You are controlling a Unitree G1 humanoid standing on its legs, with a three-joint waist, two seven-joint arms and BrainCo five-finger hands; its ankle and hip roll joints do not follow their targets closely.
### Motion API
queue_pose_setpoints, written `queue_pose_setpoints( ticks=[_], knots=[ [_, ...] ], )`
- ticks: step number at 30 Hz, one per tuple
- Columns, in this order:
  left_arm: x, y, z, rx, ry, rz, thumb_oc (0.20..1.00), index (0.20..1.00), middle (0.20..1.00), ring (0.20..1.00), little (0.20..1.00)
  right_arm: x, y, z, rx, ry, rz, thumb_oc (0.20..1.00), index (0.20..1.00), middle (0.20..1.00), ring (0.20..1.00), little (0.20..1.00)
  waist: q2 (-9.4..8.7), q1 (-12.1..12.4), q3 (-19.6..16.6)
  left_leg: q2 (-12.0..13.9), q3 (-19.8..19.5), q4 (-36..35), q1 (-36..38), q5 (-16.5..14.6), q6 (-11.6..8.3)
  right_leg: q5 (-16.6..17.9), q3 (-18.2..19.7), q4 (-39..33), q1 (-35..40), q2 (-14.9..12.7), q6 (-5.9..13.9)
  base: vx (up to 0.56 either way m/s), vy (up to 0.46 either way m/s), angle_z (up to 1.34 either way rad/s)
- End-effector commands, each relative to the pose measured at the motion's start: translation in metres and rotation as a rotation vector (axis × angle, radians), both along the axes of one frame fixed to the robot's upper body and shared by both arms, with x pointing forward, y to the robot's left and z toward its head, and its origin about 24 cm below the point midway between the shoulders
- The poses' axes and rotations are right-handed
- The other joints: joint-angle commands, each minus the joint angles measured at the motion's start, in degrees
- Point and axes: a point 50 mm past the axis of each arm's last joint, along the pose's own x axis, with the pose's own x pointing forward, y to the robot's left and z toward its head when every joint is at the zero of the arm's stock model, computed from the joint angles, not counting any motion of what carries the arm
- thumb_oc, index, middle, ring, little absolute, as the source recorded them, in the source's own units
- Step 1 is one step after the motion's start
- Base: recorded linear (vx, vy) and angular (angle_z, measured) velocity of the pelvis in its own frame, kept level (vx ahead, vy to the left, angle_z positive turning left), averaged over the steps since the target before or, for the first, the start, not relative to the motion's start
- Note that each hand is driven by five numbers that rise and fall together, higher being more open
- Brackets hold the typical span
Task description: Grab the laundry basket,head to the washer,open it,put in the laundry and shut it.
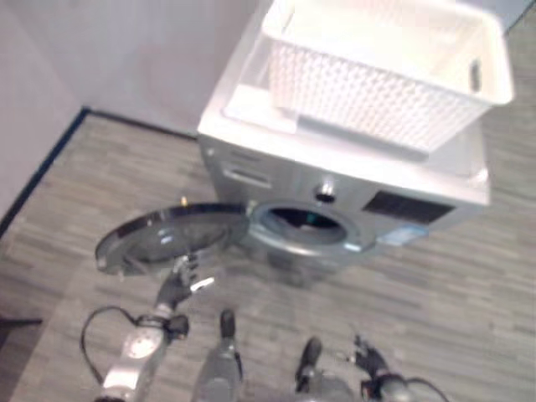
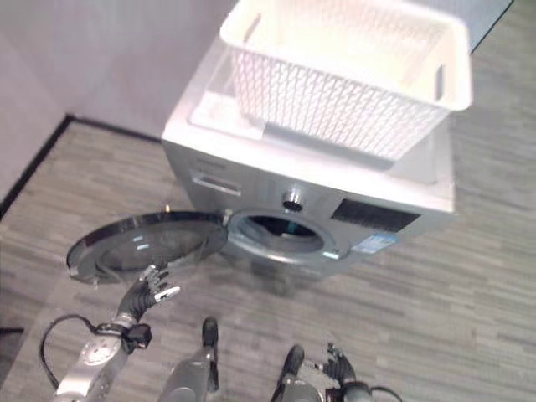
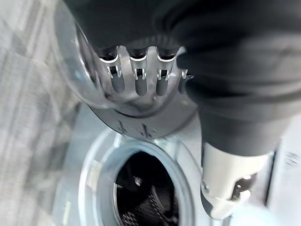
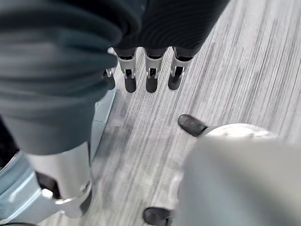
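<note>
So door (image 2: 146, 243) open, swung to 9 o'clock of washer (image 2: 310, 209); basket (image 2: 343, 71) sits on top. Left hand (image 2: 149, 289) near door, fingers straight; right hand (image 4: 150, 70) relaxed, empty. Only shutting remains.

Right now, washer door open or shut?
Open: the round glass door is swung out left of the silver washer's exposed drum opening.
</note>
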Motion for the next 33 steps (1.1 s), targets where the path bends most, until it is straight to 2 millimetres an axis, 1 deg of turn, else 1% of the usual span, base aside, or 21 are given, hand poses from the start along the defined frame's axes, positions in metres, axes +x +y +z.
queue_pose_setpoints(
  ticks=[1,4,5,6,8,9,10,11,12,13,15,16,18,19,20,23,24,28,29,32,33],
  knots=[
    [0.01,-0.012,0.007,0.0,-0.043,-0.083,1.0,1.0,1.0,1.0,1.0,0.018,-0.004,0.008,-0.026,-0.061,0.019,1.0,1.0,1.0,1.0,1.0,2.09,1.06,0.25,1.01,0.8,-2.48,-2.99,6.55,-0.21,-13.35,0.35,10.03,2.92,4.2,-2.42,-0.05,-0.108,0.0],
    [0.013,-0.027,0.008,-0.001,-0.05,-0.157,1.0,1.0,1.0,1.0,1.0,0.016,-0.002,0.004,-0.068,-0.011,0.102,1.0,1.0,1.0,1.0,1.0,2.67,1.41,-0.34,2.42,0.75,-4.45,-1.73,9.5,-1.93,-14.14,0.19,8.86,4.95,5.73,-3.14,-0.06,-0.106,-0.04],
    [0.013,-0.027,0.008,-0.001,-0.05,-0.157,1.0,1.0,1.0,1.0,1.0,0.016,-0.002,0.004,-0.068,-0.011,0.102,1.0,1.0,1.0,1.0,1.0,2.67,1.41,-0.31,2.42,0.75,-4.45,-1.71,9.5,-1.94,-14.13,0.19,8.84,4.97,5.74,-3.14,-0.08,-0.067,-0.01],
    [0.023,-0.036,0.016,0.006,-0.088,-0.19,1.0,1.0,1.0,1.0,1.0,0.017,0.0,0.002,-0.084,0.012,0.139,1.0,1.0,1.0,1.0,1.0,2.86,1.93,-0.18,3.3,-0.5,-4.05,-2.2,11.33,-3.31,-14.59,0.13,8.98,5.38,5.98,-3.57,-0.1,-0.033,0.05],
    [0.029,-0.038,0.023,0.015,-0.122,-0.197,1.0,1.0,1.0,1.0,1.0,0.017,0.0,0.001,-0.093,0.021,0.164,1.0,1.0,1.0,1.0,1.0,2.68,2.1,-0.13,3.11,-1.84,-3.79,-1.84,9.9,-3.0,-14.65,0.41,9.38,5.14,5.71,-3.67,-0.11,0.0,0.02],
    [0.039,-0.043,0.041,0.037,-0.204,-0.224,1.0,1.0,1.0,1.0,1.0,0.014,0.001,-0.001,-0.096,0.048,0.19,1.0,1.0,1.0,1.0,1.0,2.71,2.56,-0.66,2.35,-6.26,-1.54,-1.99,7.79,-1.16,-13.56,0.23,10.1,4.41,5.23,-3.79,-0.09,0.048,0.01],
    [0.043,-0.044,0.051,0.047,-0.249,-0.234,1.0,1.0,1.0,1.0,1.0,0.009,-0.002,-0.003,-0.099,0.07,0.179,1.0,1.0,1.0,1.0,1.0,2.73,2.46,-0.78,2.28,-7.04,-0.47,-2.34,7.95,-1.25,-13.41,0.37,10.18,4.58,4.97,-3.83,-0.1,0.047,0.0],
    [0.043,-0.044,0.052,0.048,-0.249,-0.234,1.0,1.0,1.0,1.0,1.0,0.009,-0.001,-0.003,-0.099,0.07,0.18,1.0,1.0,1.0,1.0,1.0,2.72,2.39,-0.78,2.27,-7.12,-0.36,-2.43,7.91,-1.25,-13.42,0.31,10.18,4.58,4.97,-3.82,0.05,0.035,0.04],
    [0.049,-0.041,0.068,0.091,-0.319,-0.239,1.0,1.0,1.0,1.0,1.0,-0.003,-0.003,-0.007,-0.097,0.119,0.176,1.0,1.0,1.0,1.0,1.0,2.76,2.09,-1.7,2.37,-6.84,-0.17,-1.8,7.22,-0.8,-13.25,0.21,10.05,5.24,4.78,-3.72,0.09,0.044,0.06],
    [0.05,-0.038,0.074,0.115,-0.346,-0.231,1.0,1.0,1.0,1.0,1.0,-0.009,-0.003,-0.009,-0.098,0.146,0.182,1.0,1.0,1.0,1.0,1.0,2.88,2.12,-2.27,2.34,-6.69,-0.12,-1.21,6.77,-0.65,-13.2,0.18,9.97,5.7,4.6,-3.48,0.09,0.045,0.07],
    [0.05,-0.038,0.074,0.116,-0.346,-0.23,1.0,1.0,1.0,1.0,1.0,-0.009,-0.003,-0.009,-0.098,0.146,0.182,1.0,1.0,1.0,1.0,1.0,2.86,2.12,-2.23,2.34,-6.66,-0.12,-1.13,6.74,-0.64,-13.19,0.21,9.94,5.77,4.59,-3.47,0.06,0.036,0.04],
    [0.054,-0.028,0.096,0.197,-0.436,-0.199,1.0,1.0,1.0,1.0,1.0,-0.02,-0.005,-0.013,-0.102,0.199,0.176,1.0,1.0,1.0,1.0,1.0,3.08,2.38,-3.28,1.67,-7.38,0.43,-0.71,5.95,-0.68,-13.18,0.39,9.82,6.8,4.06,-3.12,0.11,0.07,0.07],
    [0.055,-0.012,0.12,0.267,-0.533,-0.124,1.0,1.0,1.0,1.0,1.0,-0.027,0.0,-0.015,-0.062,0.221,0.151,1.0,1.0,1.0,1.0,1.0,3.13,2.56,-4.39,1.28,-7.14,1.31,0.12,5.81,-1.02,-12.97,0.33,9.21,8.59,3.47,-2.96,0.16,0.097,0.04],
    [0.054,-0.003,0.125,0.301,-0.551,-0.07,1.0,1.0,1.0,1.0,1.0,-0.03,0.003,-0.016,-0.051,0.23,0.158,1.0,1.0,1.0,1.0,1.0,3.21,2.86,-4.81,1.11,-7.16,1.18,0.65,5.68,-1.07,-12.91,0.46,8.9,8.99,3.33,-2.89,0.16,0.083,0.01],
    [0.054,0.012,0.125,0.395,-0.538,0.013,1.0,1.0,1.0,1.0,1.0,-0.032,0.006,-0.017,-0.037,0.242,0.182,1.0,1.0,1.0,1.0,1.0,3.16,3.21,-5.36,0.71,-7.18,0.75,1.64,5.57,-1.11,-12.71,0.84,8.26,9.91,3.18,-2.7,0.13,0.05,0.01],
    [0.057,0.028,0.126,0.53,-0.516,0.075,1.0,1.0,1.0,1.0,1.0,-0.032,0.011,-0.017,-0.025,0.251,0.225,1.0,1.0,1.0,1.0,1.0,3.08,3.14,-5.97,0.67,-6.69,-0.14,2.62,5.6,-1.27,-12.56,0.96,7.72,10.34,3.12,-2.52,0.07,0.024,-0.02],
    [0.063,0.041,0.122,0.636,-0.472,0.131,1.0,1.0,1.0,1.0,1.0,-0.028,0.013,-0.016,-0.022,0.247,0.275,1.0,1.0,1.0,1.0,1.0,3.04,2.59,-6.49,0.73,-5.73,-1.48,3.69,5.53,-1.39,-12.36,1.23,7.17,10.54,3.1,-2.21,0.1,0.034,-0.05],
    [0.069,0.078,0.11,0.877,-0.324,0.23,1.0,1.0,1.0,1.0,1.0,-0.019,0.01,-0.013,-0.048,0.232,0.351,1.0,1.0,1.0,1.0,1.0,3.03,1.56,-6.99,0.92,-4.41,-3.76,4.95,5.63,-1.65,-12.06,1.8,6.55,10.64,3.09,-1.84,0.06,0.029,-0.17],
    [0.07,0.078,0.11,0.878,-0.326,0.23,1.0,1.0,1.0,1.0,1.0,-0.019,0.01,-0.013,-0.048,0.232,0.35,1.0,1.0,1.0,1.0,1.0,3.0,1.6,-6.93,0.92,-4.39,-3.84,5.0,5.68,-1.65,-12.06,1.81,6.54,10.65,3.08,-1.84,0.03,0.021,-0.14],
    [0.071,0.104,0.101,1.009,-0.176,0.27,1.0,1.0,1.0,1.0,1.0,-0.019,0.001,-0.012,-0.081,0.246,0.368,1.0,1.0,1.0,1.0,1.0,3.06,0.84,-6.81,1.1,-3.89,-4.62,4.95,5.56,-1.66,-11.94,1.98,6.39,10.24,3.13,-1.69,0.02,0.019,-0.03],
    [0.071,0.104,0.101,1.009,-0.177,0.27,1.0,1.0,1.0,1.0,1.0,-0.019,0.001,-0.012,-0.081,0.246,0.367,1.0,1.0,1.0,1.0,1.0,3.06,0.88,-6.8,1.1,-3.9,-4.61,4.93,5.57,-1.66,-11.94,1.98,6.4,10.22,3.13,-1.69,0.03,0.035,-0.03]
  ],
)
